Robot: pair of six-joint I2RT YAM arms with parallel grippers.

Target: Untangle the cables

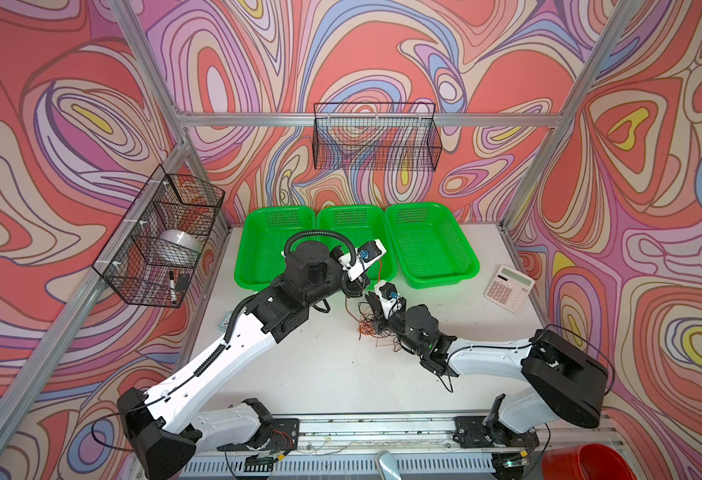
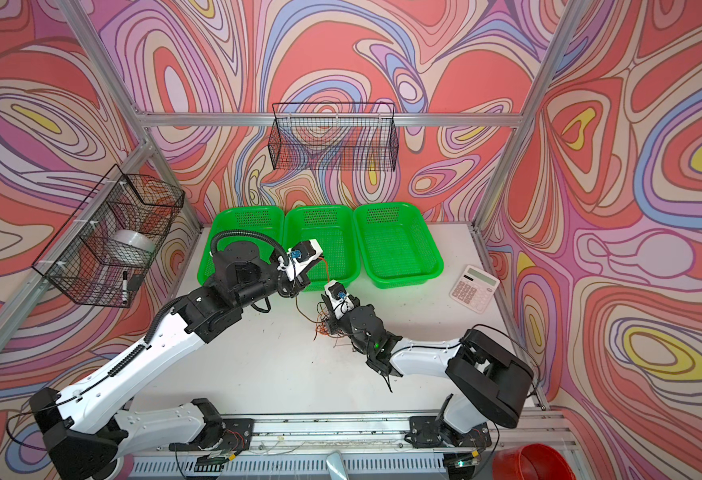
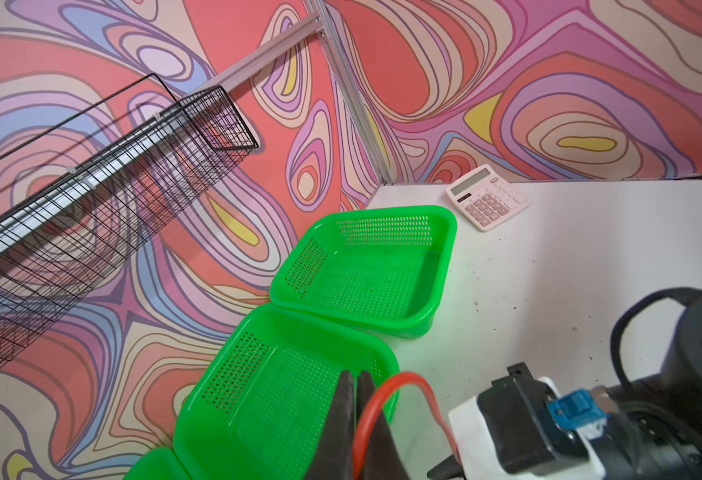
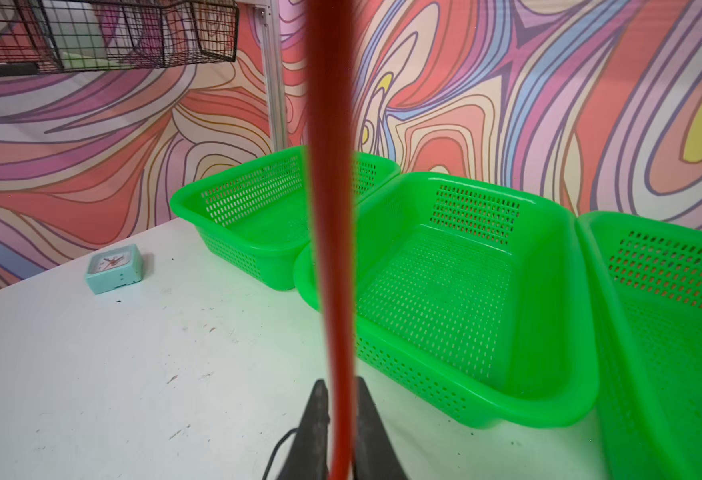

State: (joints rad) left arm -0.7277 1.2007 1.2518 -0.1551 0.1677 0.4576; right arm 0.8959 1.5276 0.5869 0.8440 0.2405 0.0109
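The cables lie as a loose tangle [image 1: 372,330] [image 2: 328,328] of thin orange, dark and black wires on the white table, under my right wrist. One orange-red cable [image 3: 407,376] [image 4: 332,208] rises out of it. My left gripper [image 3: 356,376] [image 1: 358,289] is shut on that cable above the front rim of the middle green basket. The cable loops out from between its fingers. My right gripper [image 4: 338,384] [image 1: 370,298] sits lower, just in front of the baskets, shut on the same cable. From there the cable runs straight up past the right wrist lens.
Three green baskets [image 1: 436,280] [image 3: 444,232] [image 4: 548,399] line the back of the table. A pink calculator [image 1: 509,289] lies at the right. A small teal clock [image 4: 114,268] stands at the left. Wire baskets hang on the left wall [image 1: 162,237] and back wall [image 1: 376,137]. A red bucket [image 1: 586,463] sits at the front right.
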